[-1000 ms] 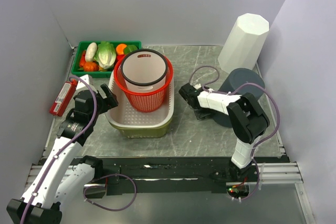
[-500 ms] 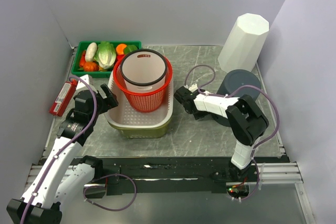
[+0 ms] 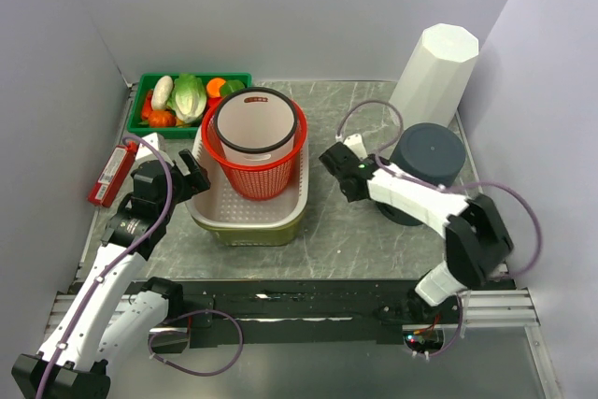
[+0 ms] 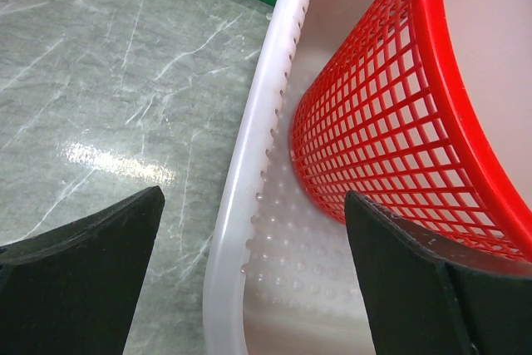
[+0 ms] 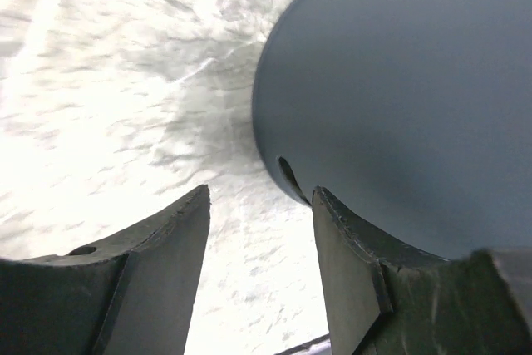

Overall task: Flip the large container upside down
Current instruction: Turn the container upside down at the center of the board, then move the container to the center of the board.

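Grey marbled table [image 3: 346, 231], pale lavender walls on three sides. I took the large container to be the dark grey container [image 3: 428, 149], since the right wrist view was full of it [image 5: 399, 97]. It stood at right-centre of the table, closed face up. Couldn't tell whether that face was a lid or the base. The tall white container [image 3: 433, 77] just behind it was the other candidate.

Right gripper [image 3: 338, 167] sat just left of the grey one, jaws roughly half open and holding nothing. In its wrist view [image 5: 259, 205] the grey wall was right beside one finger. Contact or not: couldn't tell, the frame was blurred.

Left gripper [image 3: 187, 175] was fully spread and empty, with the rim of the white tub [image 3: 290, 207] between its fingers [image 4: 253, 205]. Red basket [image 3: 266, 175] sat in that tub. That arm was well apart from the grey container, so not helping.

My read on doing the step well:
- Half-open jaws looked too narrow for the body, so open wide first.
- With the top closed there was no wall to pinch from above. Tip it from low on the side, then catch the exposed edge.
- A small slot showed near the lower edge in the wrist view and might give a finger some purchase.
- Roll it toward the bare table in front, away from the white container and the tub.
- Go slow: a smooth round wall would likely slip or roll.
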Available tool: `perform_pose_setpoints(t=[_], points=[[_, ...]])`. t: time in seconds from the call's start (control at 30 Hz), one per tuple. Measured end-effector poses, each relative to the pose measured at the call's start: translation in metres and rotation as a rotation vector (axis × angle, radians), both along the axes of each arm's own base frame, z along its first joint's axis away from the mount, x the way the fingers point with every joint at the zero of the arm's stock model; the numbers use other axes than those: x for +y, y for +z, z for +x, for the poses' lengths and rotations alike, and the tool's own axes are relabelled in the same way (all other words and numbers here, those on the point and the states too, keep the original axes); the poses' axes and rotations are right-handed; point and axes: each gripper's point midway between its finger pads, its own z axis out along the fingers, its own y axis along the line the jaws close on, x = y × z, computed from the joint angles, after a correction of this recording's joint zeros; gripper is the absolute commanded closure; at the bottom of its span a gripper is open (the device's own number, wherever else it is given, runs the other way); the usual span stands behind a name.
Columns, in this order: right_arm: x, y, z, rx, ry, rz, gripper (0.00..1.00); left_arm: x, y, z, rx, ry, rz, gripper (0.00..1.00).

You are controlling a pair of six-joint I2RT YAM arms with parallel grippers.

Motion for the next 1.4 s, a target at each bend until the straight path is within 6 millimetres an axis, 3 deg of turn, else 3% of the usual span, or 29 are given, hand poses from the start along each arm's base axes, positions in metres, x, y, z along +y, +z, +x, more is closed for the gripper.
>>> perform_pose_setpoints(t=[0.13, 0.23, 0.33, 0.37, 0.47, 0.6, 0.7, 0.8, 1.1, 1.4], points=[[0.011, 0.040, -0.005, -0.089, 0.030, 0.141, 0.39, 0.000, 0.000, 0.000, 0.000, 0.000, 0.000, 0.04], [0.025, 0.087, -0.013, -0.187, 0.082, 0.244, 0.34, 0.000, 0.000, 0.000, 0.000, 0.000, 0.000, 0.04], [0.043, 0.136, -0.022, -0.293, 0.157, 0.363, 0.25, 0.000, -0.001, 0.000, 0.003, -0.002, 0.002, 0.04], [0.043, 0.154, -0.027, -0.337, 0.174, 0.403, 0.15, 0.000, -0.002, 0.001, 0.006, -0.002, 0.002, 0.04], [0.026, 0.191, -0.037, -0.460, 0.149, 0.478, 0.00, -0.001, -0.003, 0.001, 0.011, -0.003, 0.005, 0.04], [-0.019, 0.225, -0.048, -0.617, 0.023, 0.553, 0.00, -0.001, -0.003, 0.001, 0.012, -0.004, 0.005, 0.04], [-0.058, 0.234, -0.050, -0.692, -0.120, 0.581, 0.00, -0.001, -0.003, 0.001, 0.012, -0.006, 0.004, 0.04], [-0.079, 0.231, -0.051, -0.704, -0.212, 0.584, 0.00, -0.002, -0.003, 0.001, 0.013, -0.009, 0.003, 0.04], [-0.092, 0.186, -0.040, -0.555, -0.371, 0.623, 0.00, -0.001, -0.003, 0.001, 0.012, -0.008, 0.003, 0.04], [-0.124, 0.190, -0.056, -0.620, -0.501, 0.659, 0.00, -0.001, -0.002, 0.000, 0.007, -0.009, 0.002, 0.04]])
